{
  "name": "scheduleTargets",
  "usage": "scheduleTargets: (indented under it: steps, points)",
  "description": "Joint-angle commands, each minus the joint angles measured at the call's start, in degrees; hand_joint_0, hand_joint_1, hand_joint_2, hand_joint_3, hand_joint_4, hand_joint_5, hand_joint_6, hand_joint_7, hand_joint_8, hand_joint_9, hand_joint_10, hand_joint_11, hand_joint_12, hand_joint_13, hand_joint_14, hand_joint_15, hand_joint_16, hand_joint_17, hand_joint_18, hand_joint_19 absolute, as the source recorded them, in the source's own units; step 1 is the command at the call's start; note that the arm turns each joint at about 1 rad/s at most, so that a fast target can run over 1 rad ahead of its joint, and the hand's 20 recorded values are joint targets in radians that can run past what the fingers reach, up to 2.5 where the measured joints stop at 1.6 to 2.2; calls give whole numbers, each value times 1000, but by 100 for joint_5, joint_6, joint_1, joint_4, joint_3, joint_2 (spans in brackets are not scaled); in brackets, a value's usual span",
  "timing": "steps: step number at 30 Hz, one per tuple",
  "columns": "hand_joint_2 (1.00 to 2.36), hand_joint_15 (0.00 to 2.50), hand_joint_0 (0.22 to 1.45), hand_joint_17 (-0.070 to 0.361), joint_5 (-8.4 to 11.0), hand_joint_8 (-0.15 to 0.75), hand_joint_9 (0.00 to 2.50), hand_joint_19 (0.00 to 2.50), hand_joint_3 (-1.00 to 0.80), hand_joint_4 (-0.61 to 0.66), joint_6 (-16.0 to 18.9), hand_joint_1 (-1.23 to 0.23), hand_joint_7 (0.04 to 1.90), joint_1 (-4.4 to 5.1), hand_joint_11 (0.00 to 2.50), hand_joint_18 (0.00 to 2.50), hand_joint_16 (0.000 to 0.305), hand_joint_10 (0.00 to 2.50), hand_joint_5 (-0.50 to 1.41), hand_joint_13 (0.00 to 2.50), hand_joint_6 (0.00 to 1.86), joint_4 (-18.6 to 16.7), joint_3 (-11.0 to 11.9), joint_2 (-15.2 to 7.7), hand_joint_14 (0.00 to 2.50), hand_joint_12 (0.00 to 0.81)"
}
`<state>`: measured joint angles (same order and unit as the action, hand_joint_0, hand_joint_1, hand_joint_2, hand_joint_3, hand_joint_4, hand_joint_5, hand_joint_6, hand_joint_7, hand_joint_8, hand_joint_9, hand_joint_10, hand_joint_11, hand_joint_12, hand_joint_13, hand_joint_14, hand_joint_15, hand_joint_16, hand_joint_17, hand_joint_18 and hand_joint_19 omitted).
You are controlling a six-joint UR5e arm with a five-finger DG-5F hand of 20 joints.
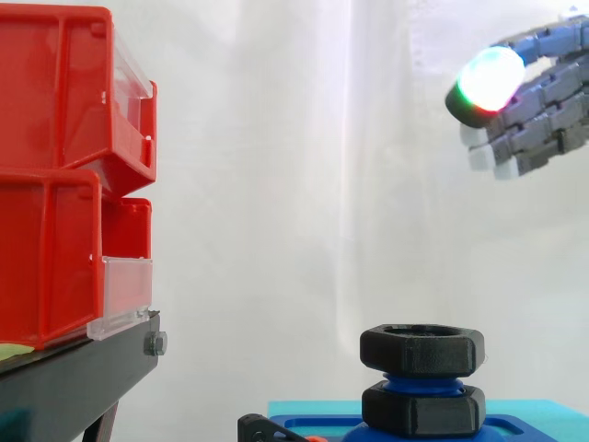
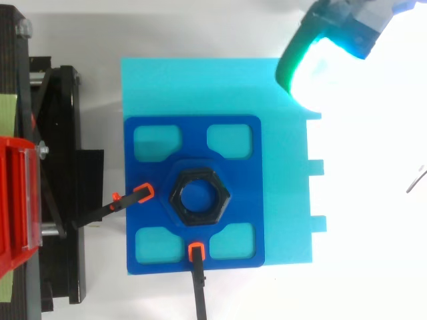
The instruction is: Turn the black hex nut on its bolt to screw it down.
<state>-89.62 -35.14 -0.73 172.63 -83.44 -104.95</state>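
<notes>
The black hex nut (image 1: 421, 348) looks like matte plastic, chunky, with six flat sides and softly rounded edges. It sits level at the top of a blue bolt (image 1: 421, 379), and a short band of blue thread shows under it. Below that band is a second black hex piece (image 1: 421, 410) of pretty much the same shape, resting on the blue plate (image 2: 243, 133). From above, the nut (image 2: 198, 197) sits dead centre on that plate, and blue shows through its round hole.

The plate is glossy with rounded corners and four rounded rectangular windows. It lies on a flat cyan base (image 2: 287, 200) with small notched tabs along one edge. Two thin black clamps with orange tips (image 2: 140, 195) (image 2: 195, 252) touch the plate near the nut.

The hand (image 1: 543, 101) is grey and built of blocky segments. Its fingers are loose and stretched out, with nothing in them. One fat fingertip (image 1: 488, 78) glows white with green and red at the edges. The nut is well below the hand in the side view, a bit toward the bins, and well apart from it. In the top view the hand (image 2: 353, 23) hangs over the corner of the cyan base, away from the nut.

Shiny red plastic bins (image 1: 55, 184) with clear fronts are stacked on a black stand (image 1: 83, 378).
</notes>
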Motion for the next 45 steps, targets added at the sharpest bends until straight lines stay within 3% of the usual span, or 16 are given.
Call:
scheduleTargets:
  steps: [1,6,9,12,16,18,25,27,28,32,38,45]
  points:
    - [1000,9,548,109,147,235,476,126,-500,170,-406,-540,726,117,87,406,48,3,-228,471,501,-274,3,-8,0,318]
    - [1000,15,548,108,410,233,475,129,-500,170,-740,-541,727,214,94,412,48,1,-227,473,502,-335,-5,-8,0,318]
    - [1000,12,549,109,437,235,476,135,-500,172,-863,-541,727,240,89,420,48,2,-227,477,502,-335,-5,-8,1,319]
    - [1000,19,548,109,472,237,478,133,-500,174,-1214,-541,727,337,89,423,48,1,-226,476,501,-432,-5,-26,0,320]
    - [1000,17,546,109,586,240,473,135,-500,174,-1759,-541,730,460,99,415,49,2,-224,470,501,-502,-5,-184,1,323]
    - [1000,20,546,109,595,242,466,135,-500,177,-1821,-541,734,477,86,412,49,2,-221,468,501,-511,3,-228,0,323]
    - [1000,19,537,110,630,244,456,132,-500,192,-2163,-518,768,688,96,404,49,2,-209,448,502,-678,21,-369,0,324]
    - [1000,15,515,114,683,250,446,124,-500,210,-2295,-485,785,750,87,387,50,2,-198,429,502,-722,39,-501,0,332]
    - [1000,14,514,113,674,250,444,123,-500,213,-2383,-481,789,767,99,372,50,2,-193,425,502,-740,47,-650,1,334]
    - [1000,11,496,117,683,260,423,112,-500,228,-2453,-444,812,803,84,338,52,1,-184,399,502,-801,82,-764,0,344]
    - [1000,13,495,117,744,261,414,117,-500,234,-3007,-425,818,890,81,320,52,1,-176,386,502,-1197,82,-782,0,345]
    - [1000,9,497,117,753,262,414,118,-500,232,-3280,-414,822,926,81,309,52,2,-171,380,502,-1373,91,-870,0,345]
